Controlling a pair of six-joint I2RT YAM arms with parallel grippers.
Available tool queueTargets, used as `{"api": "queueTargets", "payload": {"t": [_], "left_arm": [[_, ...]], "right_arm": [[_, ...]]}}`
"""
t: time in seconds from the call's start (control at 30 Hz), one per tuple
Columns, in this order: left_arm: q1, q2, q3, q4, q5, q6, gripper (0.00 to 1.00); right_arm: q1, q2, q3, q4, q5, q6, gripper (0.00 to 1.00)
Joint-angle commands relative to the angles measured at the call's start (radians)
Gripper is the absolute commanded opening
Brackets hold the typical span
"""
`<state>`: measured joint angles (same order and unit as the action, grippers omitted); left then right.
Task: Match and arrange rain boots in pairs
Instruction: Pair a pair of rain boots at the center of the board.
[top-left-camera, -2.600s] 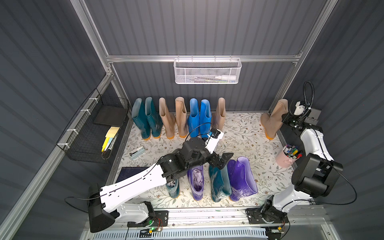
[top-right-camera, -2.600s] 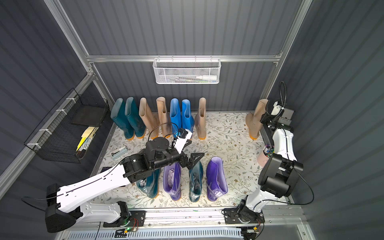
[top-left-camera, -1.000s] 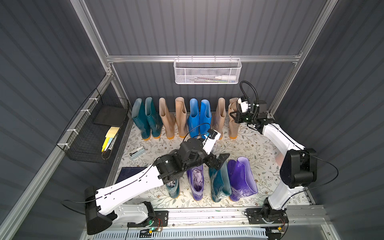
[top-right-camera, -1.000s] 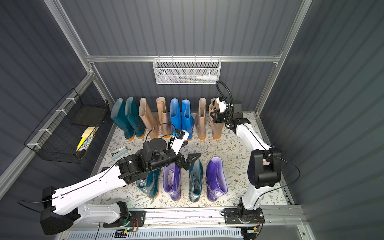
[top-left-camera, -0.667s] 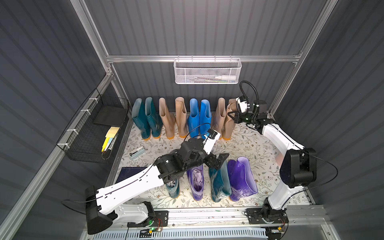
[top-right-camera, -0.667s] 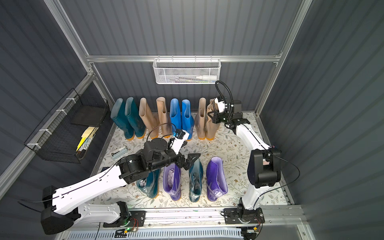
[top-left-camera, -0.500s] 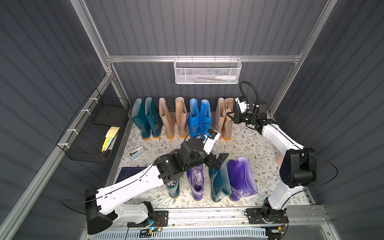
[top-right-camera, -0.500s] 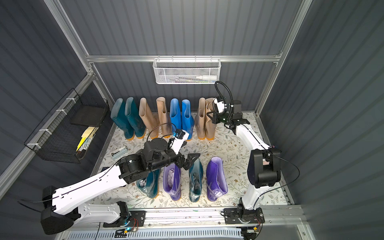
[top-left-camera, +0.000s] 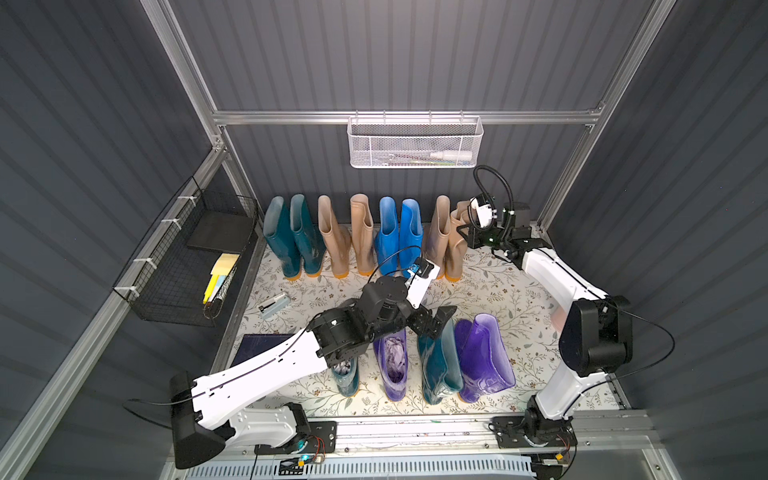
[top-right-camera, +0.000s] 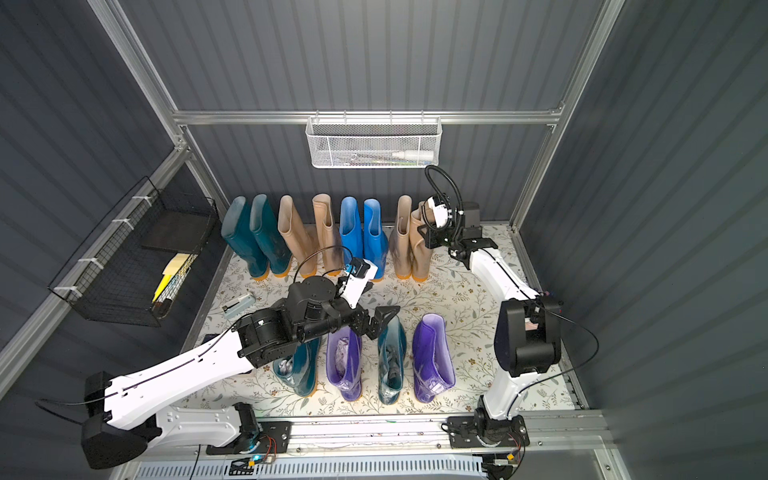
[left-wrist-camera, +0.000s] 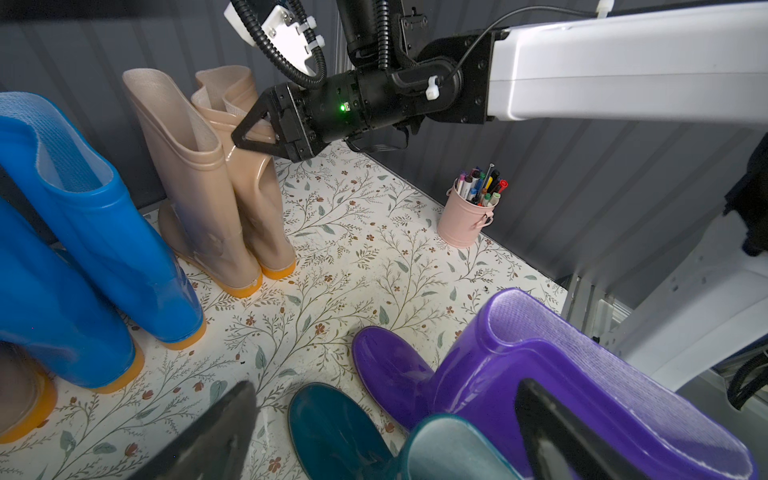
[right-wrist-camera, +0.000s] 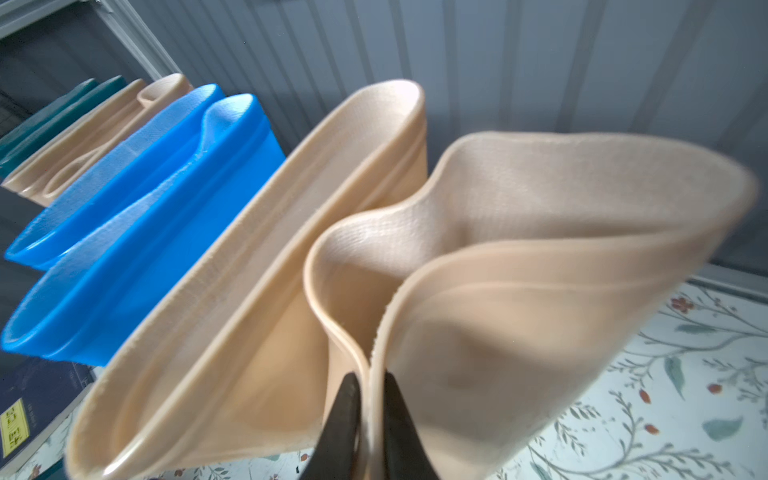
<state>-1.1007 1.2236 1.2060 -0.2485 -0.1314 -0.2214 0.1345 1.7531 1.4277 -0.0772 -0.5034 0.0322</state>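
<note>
Along the back wall stand rain boots in pairs: teal (top-left-camera: 291, 237), beige (top-left-camera: 345, 237), blue (top-left-camera: 399, 232). At the row's right end a beige boot (top-left-camera: 440, 237) has a second beige boot (top-left-camera: 457, 245) upright against it. My right gripper (right-wrist-camera: 368, 382) is shut on that second boot's folded top rim (right-wrist-camera: 415, 291). In both top views it sits at the boot's top (top-left-camera: 461, 226) (top-right-camera: 422, 230). The front row reads teal (top-left-camera: 345, 370), purple (top-left-camera: 392, 361), teal (top-left-camera: 438, 365), purple (top-left-camera: 484, 357). My left gripper (top-left-camera: 434, 322) (left-wrist-camera: 386, 388) hangs open just above the second teal boot (left-wrist-camera: 332, 424), holding nothing.
A pink cup of markers (left-wrist-camera: 467, 216) stands by the right wall. A white wire basket (top-left-camera: 413, 143) hangs on the back wall and a black wire basket (top-left-camera: 187, 257) on the left wall. A stapler (top-left-camera: 272, 305) and a dark book (top-left-camera: 257, 347) lie at the floor's left.
My right arm carried the beige boot from the right wall leftwards and set it against the lone beige boot in the back row. The left arm barely moved.
</note>
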Motion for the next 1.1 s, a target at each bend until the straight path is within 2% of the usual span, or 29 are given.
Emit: {"api": "queueTargets", "payload": {"t": [0.0, 0.07, 0.17, 0.4, 0.57, 1.07], "left_arm": [[-0.005, 0.002, 0.027, -0.016, -0.013, 0.004, 0.99], [-0.005, 0.004, 0.027, -0.015, -0.013, 0.005, 0.99], [-0.005, 0.011, 0.034, -0.015, -0.01, 0.007, 0.99], [-0.005, 0.031, 0.049, -0.015, 0.001, 0.011, 0.99], [-0.005, 0.044, 0.059, -0.012, 0.008, 0.013, 0.99], [-0.005, 0.039, 0.052, -0.014, 0.006, 0.005, 0.99]], "right_arm": [[-0.001, -0.037, 0.025, -0.017, 0.069, -0.015, 0.3], [-0.001, -0.053, 0.02, -0.018, 0.075, 0.005, 0.43], [-0.001, -0.078, 0.017, -0.024, 0.079, 0.034, 0.52], [0.001, -0.118, 0.05, -0.091, 0.142, 0.072, 0.68], [0.001, -0.1, 0.134, -0.179, 0.195, 0.087, 0.79], [0.064, 0.064, 0.351, -0.333, 0.398, 0.114, 0.85]]}}
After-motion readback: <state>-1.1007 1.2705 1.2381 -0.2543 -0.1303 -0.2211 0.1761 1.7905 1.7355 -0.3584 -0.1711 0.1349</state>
